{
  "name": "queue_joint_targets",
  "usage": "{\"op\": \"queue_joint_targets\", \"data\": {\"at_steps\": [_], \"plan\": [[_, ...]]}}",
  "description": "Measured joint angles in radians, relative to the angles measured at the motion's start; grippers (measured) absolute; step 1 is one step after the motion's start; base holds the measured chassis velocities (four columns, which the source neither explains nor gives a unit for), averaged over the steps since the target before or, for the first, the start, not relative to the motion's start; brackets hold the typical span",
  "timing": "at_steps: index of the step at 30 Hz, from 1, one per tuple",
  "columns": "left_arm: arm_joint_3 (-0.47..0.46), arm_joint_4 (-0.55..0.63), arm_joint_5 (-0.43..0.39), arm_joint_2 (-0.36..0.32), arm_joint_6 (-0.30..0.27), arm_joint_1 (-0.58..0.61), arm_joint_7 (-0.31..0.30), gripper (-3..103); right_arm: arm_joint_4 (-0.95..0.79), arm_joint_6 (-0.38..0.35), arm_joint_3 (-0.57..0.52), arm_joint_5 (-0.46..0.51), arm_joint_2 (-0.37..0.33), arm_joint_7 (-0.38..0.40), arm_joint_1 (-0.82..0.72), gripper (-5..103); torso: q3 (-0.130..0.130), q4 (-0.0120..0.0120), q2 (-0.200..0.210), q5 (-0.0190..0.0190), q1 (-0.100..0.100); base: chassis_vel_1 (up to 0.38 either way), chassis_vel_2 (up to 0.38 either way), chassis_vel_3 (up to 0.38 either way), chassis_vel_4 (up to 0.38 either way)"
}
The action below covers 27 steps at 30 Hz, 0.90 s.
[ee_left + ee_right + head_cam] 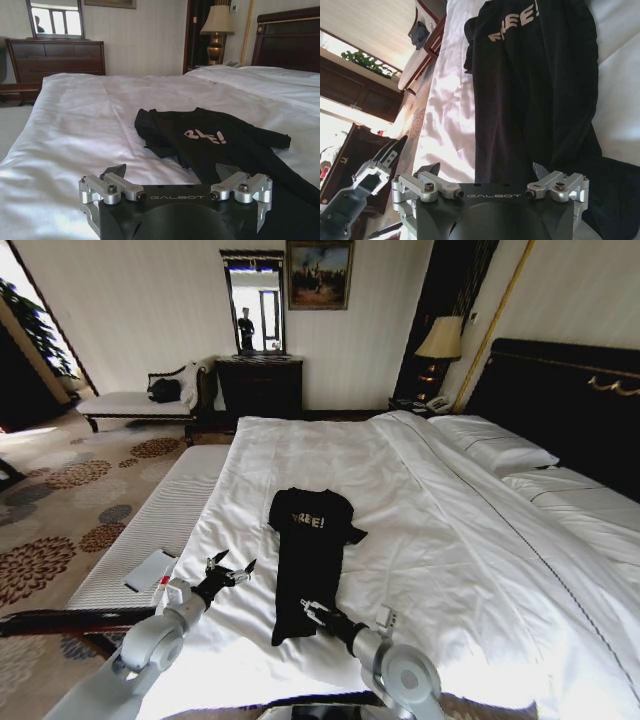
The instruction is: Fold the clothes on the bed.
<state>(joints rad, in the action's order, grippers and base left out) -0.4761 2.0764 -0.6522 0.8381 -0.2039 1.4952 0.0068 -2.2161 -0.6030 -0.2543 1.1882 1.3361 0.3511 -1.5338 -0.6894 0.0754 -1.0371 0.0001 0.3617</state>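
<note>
The clothes are one black garment (308, 565) with white lettering, lying lengthwise and partly folded narrow on the white bed (450, 540), chest end toward the far side. My left gripper (232, 567) is open just left of the garment, low over the sheet; in the left wrist view its fingers (116, 173) spread wide with the garment (220, 142) ahead. My right gripper (312, 610) is open over the garment's near hem. In the right wrist view its fingers (431, 170) straddle the black cloth (535, 85), and the left gripper (390, 154) shows beside it.
A white-cushioned bench (160, 525) with a flat grey item (150, 570) runs along the bed's left side. Pillows (500, 448) and a dark headboard (570, 400) are at right. A dresser (260, 385), a lamp (440, 340) and a chaise with a black handbag (165, 390) stand by the far wall.
</note>
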Motion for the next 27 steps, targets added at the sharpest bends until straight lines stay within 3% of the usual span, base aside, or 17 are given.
{"op": "queue_joint_targets", "data": {"at_steps": [7, 11, 22, 27], "plan": [[0.015, -0.008, 0.000, 0.010, -0.001, -0.015, 0.000, 100, -0.076, 0.010, -0.093, 0.078, -0.007, 0.042, -0.009, 100, 0.000, 0.0000, 0.000, 0.0000, 0.000, 0.000, 0.000, 0.000, 0.000], [0.016, -0.017, -0.001, 0.011, -0.001, -0.019, 0.000, 100, -0.128, -0.006, -0.177, 0.064, -0.023, 0.055, -0.130, 100, 0.000, 0.0007, 0.000, 0.0000, 0.000, 0.000, 0.000, 0.000, 0.000], [0.018, -0.028, -0.005, 0.025, -0.001, -0.035, 0.000, 100, -0.041, -0.033, -0.146, -0.033, 0.037, 0.081, -0.183, 100, 0.000, 0.0003, 0.000, 0.0000, 0.000, 0.000, 0.000, 0.000, 0.000], [0.012, -0.027, -0.009, 0.008, -0.001, -0.029, 0.000, 100, 0.001, -0.035, -0.119, -0.020, 0.079, 0.088, -0.152, 100, 0.000, 0.0001, 0.000, 0.0000, 0.000, 0.000, 0.000, 0.000, 0.000]]}}
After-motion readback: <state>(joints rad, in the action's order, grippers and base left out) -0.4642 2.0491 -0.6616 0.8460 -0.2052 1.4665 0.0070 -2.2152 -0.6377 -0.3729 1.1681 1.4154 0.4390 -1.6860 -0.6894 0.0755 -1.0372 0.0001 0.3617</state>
